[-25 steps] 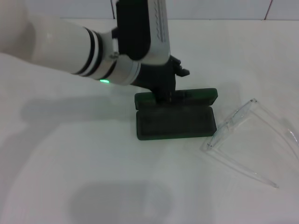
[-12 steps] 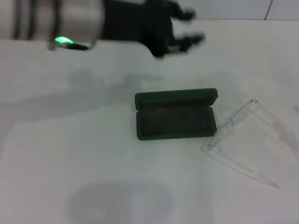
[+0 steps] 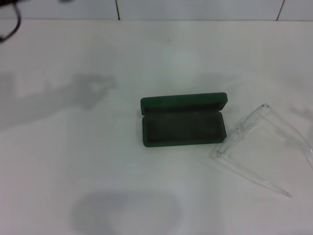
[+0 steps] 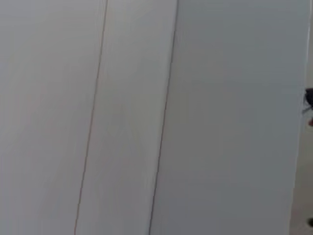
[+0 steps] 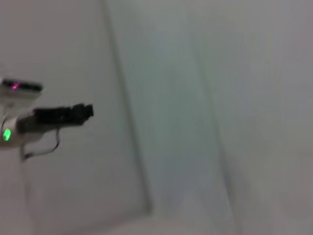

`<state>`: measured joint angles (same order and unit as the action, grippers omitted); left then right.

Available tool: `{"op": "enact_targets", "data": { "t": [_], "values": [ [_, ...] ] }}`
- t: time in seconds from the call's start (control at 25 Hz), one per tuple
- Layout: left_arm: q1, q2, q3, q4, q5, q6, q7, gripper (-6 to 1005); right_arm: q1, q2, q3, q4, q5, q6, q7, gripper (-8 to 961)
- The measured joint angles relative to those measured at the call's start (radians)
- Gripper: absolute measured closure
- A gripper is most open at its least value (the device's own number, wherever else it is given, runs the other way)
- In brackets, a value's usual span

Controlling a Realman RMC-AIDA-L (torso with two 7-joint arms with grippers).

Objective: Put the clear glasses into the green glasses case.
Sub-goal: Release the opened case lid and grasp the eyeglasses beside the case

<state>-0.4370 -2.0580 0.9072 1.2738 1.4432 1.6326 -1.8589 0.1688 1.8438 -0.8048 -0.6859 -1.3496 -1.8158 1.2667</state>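
The green glasses case (image 3: 183,120) lies open in the middle of the white table, its lid (image 3: 184,102) tipped back on the far side and its dark lining empty. Just right of it lie the clear glasses (image 3: 254,147), one-piece lens toward the case and temple arms spread out to the right. My left arm has drawn back to the far left corner, where only a dark edge of it (image 3: 10,24) shows in the head view. The right wrist view catches my left gripper (image 5: 63,113) far off, raised against the wall. My right gripper is out of view.
A tiled wall (image 3: 195,9) runs along the table's far edge. The left wrist view shows only pale wall panels (image 4: 146,117). Shadows lie on the white table (image 3: 88,161) at left and front.
My left arm, which hung over the case's lid a second ago, has lifted and swung away to the far left. The open case and the glasses have not moved.
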Motion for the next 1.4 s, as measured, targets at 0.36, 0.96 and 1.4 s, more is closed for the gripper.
{"op": "enact_targets", "data": {
  "t": [0.36,0.96,1.4],
  "values": [
    [0.038,0.020,-0.087,-0.204,-0.030,0.087,0.082,921,0.306,-0.044,-0.015,-0.379,-0.542,-0.125,0.414,318],
    [0.089,-0.005,-0.107,-0.356,-0.077,0.108,0.209,938,0.725,0.023,-0.337,-0.538,-1.066,-0.278,0.484,380],
    [0.101,-0.029,-0.111,-0.414,-0.118,0.119,0.240,938,0.798,0.173,-0.632,-0.557,-1.314,-0.155,0.373,385]
  ]
}}
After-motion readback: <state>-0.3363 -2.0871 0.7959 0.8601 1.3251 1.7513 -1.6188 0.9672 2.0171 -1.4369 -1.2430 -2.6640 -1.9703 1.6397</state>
